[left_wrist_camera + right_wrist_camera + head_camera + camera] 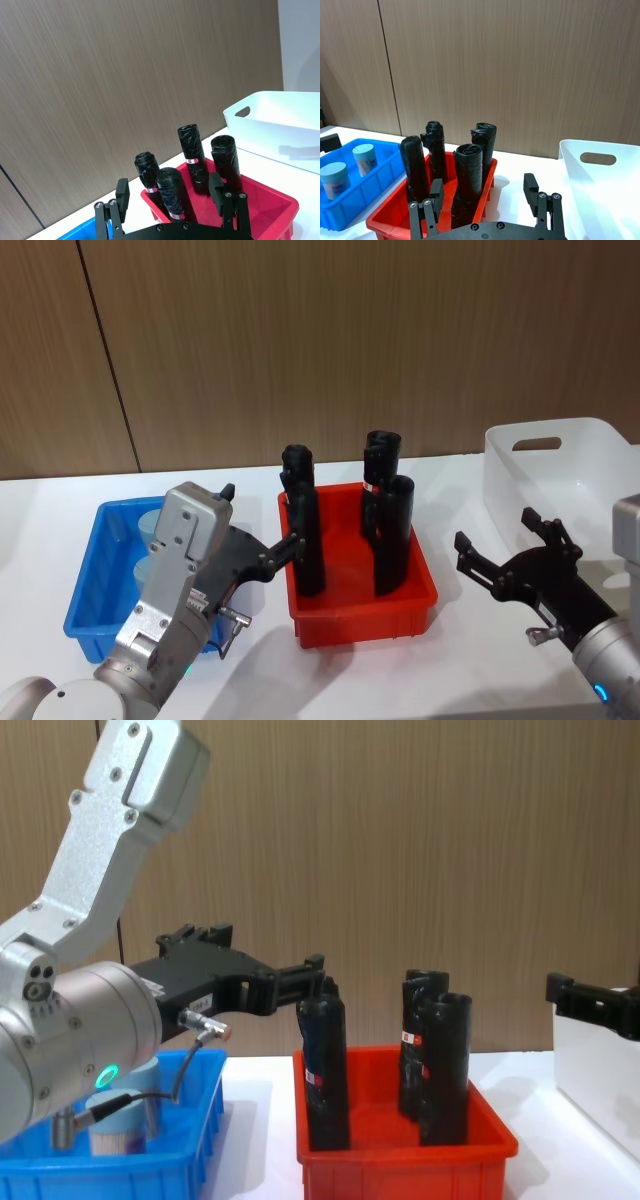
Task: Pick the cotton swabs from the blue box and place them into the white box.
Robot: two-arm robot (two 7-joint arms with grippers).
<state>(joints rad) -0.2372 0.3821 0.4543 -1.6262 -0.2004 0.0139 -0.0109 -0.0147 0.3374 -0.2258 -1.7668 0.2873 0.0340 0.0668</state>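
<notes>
Left gripper (pixel 262 518) is up close at the right edge of the blue box (pixel 85 585), fingers spread wide, holding nothing. Right gripper (pixel 495 530) is wide open and empty too, hanging between the red bin (pixel 360 618) and the white box (pixel 592 455). Two cotton swabs (pixel 364 157) stand in the blue box.

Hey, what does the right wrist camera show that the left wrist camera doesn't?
Right wrist view: two jars of cotton swabs standing in the blue box, with the open right gripper in the foreground. Left wrist view: the open left gripper in the foreground instead. Both: four black tubes upright in the red bin, with the white box beside it.
</notes>
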